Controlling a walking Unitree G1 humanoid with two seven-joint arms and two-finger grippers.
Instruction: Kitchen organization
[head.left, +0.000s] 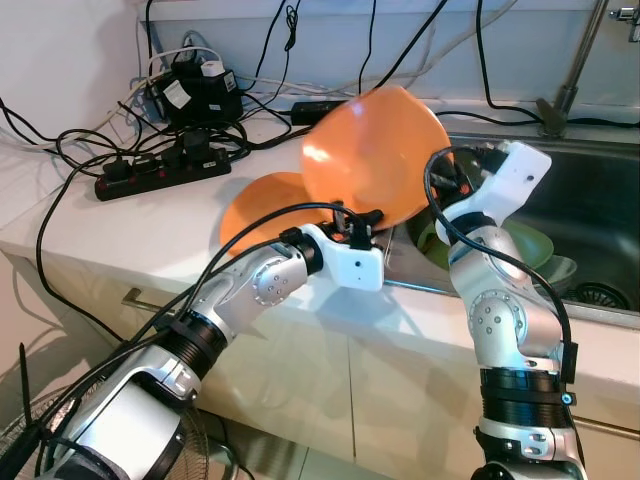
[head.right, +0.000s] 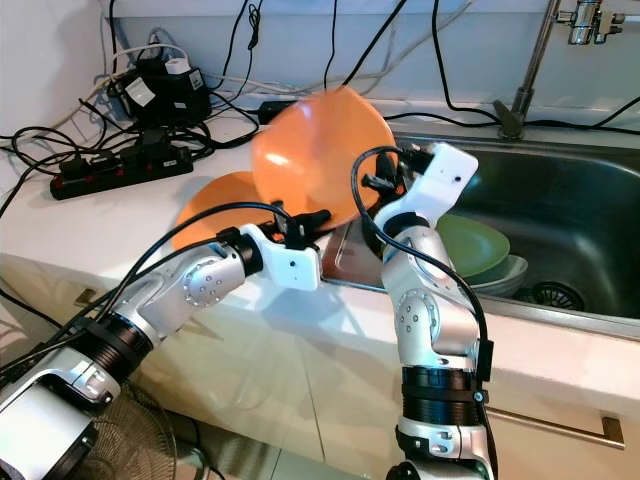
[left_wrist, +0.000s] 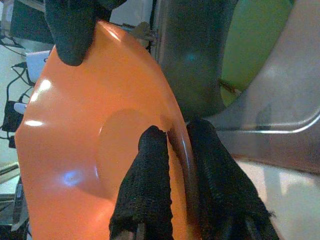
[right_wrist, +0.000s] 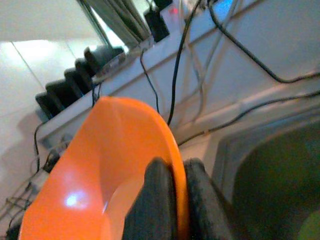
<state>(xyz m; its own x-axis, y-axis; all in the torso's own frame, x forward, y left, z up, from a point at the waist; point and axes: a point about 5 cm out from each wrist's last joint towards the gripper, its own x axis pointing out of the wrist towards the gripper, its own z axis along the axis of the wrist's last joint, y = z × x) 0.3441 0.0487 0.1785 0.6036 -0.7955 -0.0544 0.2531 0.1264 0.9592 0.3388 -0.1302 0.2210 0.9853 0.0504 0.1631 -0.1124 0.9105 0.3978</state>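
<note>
Both my tools pinch orange plate (head.left: 370, 150) rim: left tool (head.left: 362, 222), right tool (head.left: 452, 172), held left of sink (head.left: 590, 190). One orange plate (head.left: 255, 205) already on desk (head.left: 120, 230); green dishes (head.right: 475, 245) in sink left.

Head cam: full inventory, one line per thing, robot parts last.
Orange plate, held: 1, orange, tilted up on edge over the counter by the sink's near-left corner, pinched at the rim by both tools.
Orange plate, flat: 1, orange, lying on the counter behind the left arm.
Green plate: 1, green, inside the sink.
Pale bowl: 1, whitish-green, under the green plate's edge in the sink.
Sink: 1, steel, right side of the counter.
Faucet: 1, metal, behind the sink.
Power strip: 1, black, back left of the counter, with plugs, adapters and cables.
Counter: 1, white.
Left tool: 1, black, shut on the held plate's rim.
Right tool: 1, black, shut on that plate's rim.
</note>
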